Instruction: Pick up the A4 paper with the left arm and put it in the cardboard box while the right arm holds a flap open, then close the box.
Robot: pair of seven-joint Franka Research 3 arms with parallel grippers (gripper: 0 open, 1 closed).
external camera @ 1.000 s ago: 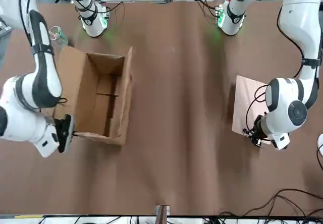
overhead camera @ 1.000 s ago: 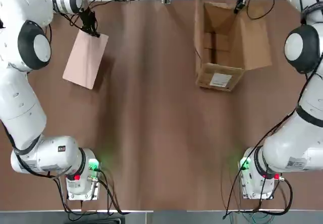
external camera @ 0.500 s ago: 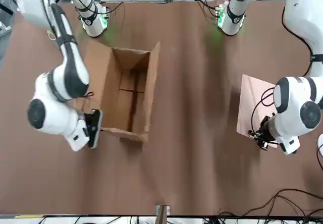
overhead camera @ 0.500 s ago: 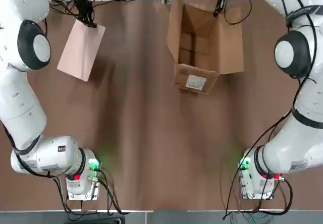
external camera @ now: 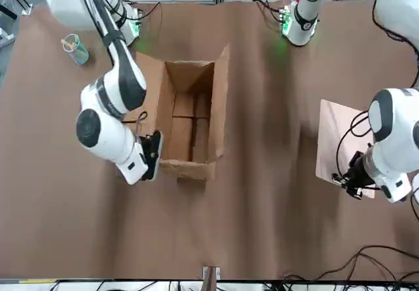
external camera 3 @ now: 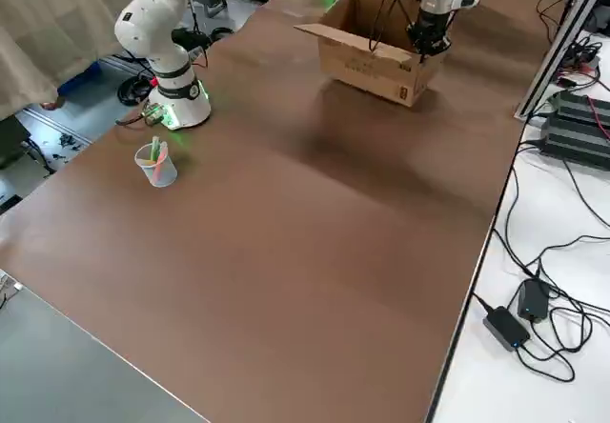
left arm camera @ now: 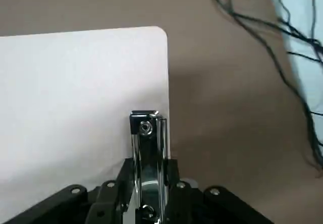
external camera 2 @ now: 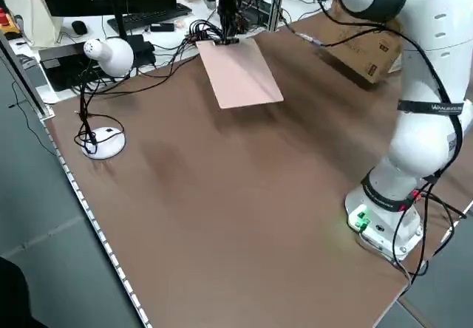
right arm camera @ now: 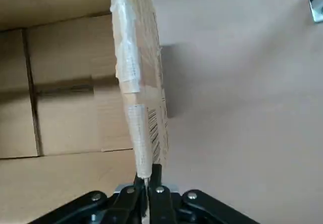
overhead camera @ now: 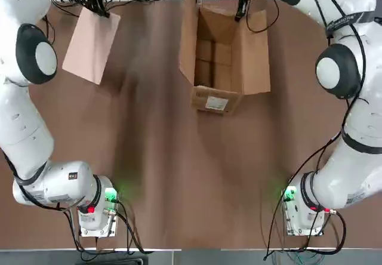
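Seen from overhead, the left gripper (overhead camera: 102, 8) sits at the upper left of the frame, clamped on the metal clip (left arm camera: 148, 153) at one short end of the pink sheet of paper (overhead camera: 89, 45). The sheet hangs from that grip, raised off the table (overhead camera: 179, 175), its long axis running from the top edge down and slightly left.

The cardboard box (overhead camera: 218, 68) stands at upper centre, well apart from the paper and to its right in this frame, with its top open and its labelled short side toward the bottom of the frame. The left gripper is the nearer one to the paper; the right gripper (overhead camera: 240, 5) is at the box's far end, top centre, pinched shut on the edge of a flap (right arm camera: 135, 98).

The coming move looks like a carry rightward across the frame, then lowering the sheet into the opening.

The left wrist view shows the fingers closed on the clip, which the overhead view hides among cables. The right wrist view shows the flap's edge squeezed between the jaws.
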